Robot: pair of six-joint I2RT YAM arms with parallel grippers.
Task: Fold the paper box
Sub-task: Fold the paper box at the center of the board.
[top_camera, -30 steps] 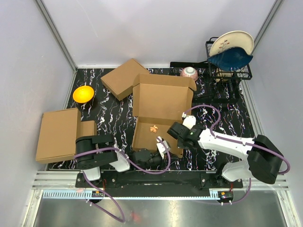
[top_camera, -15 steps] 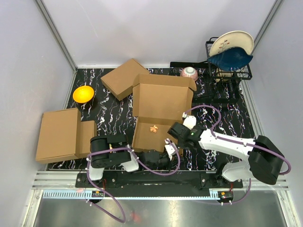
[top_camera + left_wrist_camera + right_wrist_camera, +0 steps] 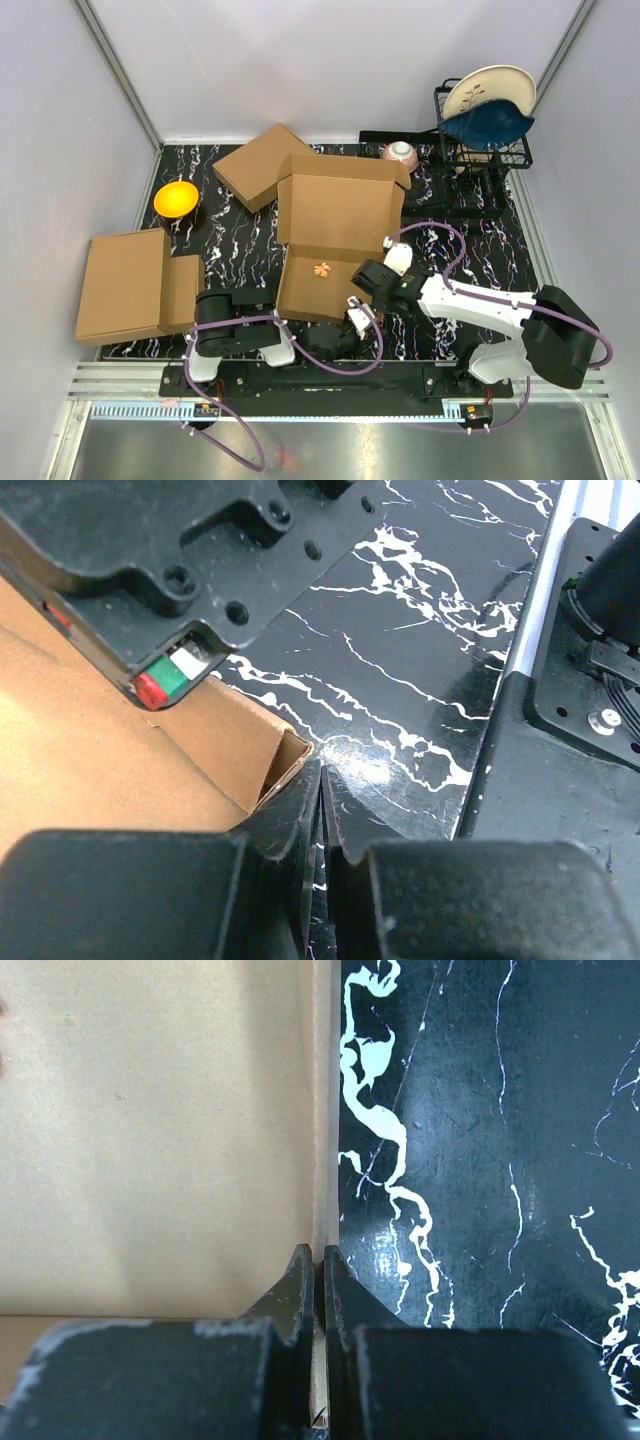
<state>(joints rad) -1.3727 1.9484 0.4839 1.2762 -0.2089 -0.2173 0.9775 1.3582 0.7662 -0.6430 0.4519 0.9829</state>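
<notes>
While the paper box (image 3: 335,225) lies half-formed at the middle of the black marbled table (image 3: 240,260), its near edge close to the arm bases, the step in hand appears to be raising and fixing the right side wall of the tray.

The right gripper (image 3: 368,278) stands at the tray's right edge. In its wrist view the right gripper (image 3: 319,1260) has its fingers pressed together on that thin wall, and a pale strip of cardboard edge shows between them.

The left gripper (image 3: 353,312) sits at the near right corner of the box. Its wrist view shows the left gripper (image 3: 320,780) with fingers drawn almost together, only a dark slit between them, and the open corner of the box (image 3: 100,770) just ahead. Whether any cardboard is caught there cannot be told.

The next move probably calls for tucking the corner tab inside the wall while the right pinch holds the wall upright. The board looks likely to spring back if it is let go early.

The box is plain brown corrugated card. The largest panel, the lid, rises at the far side with narrow flaps bent along its far and right edges; how steeply it leans cannot be judged from above. The smaller tray floor (image 3: 150,1130) lies flat, pale and unmarked, except for a small orange shape (image 3: 321,269) near its far edge.
</notes>
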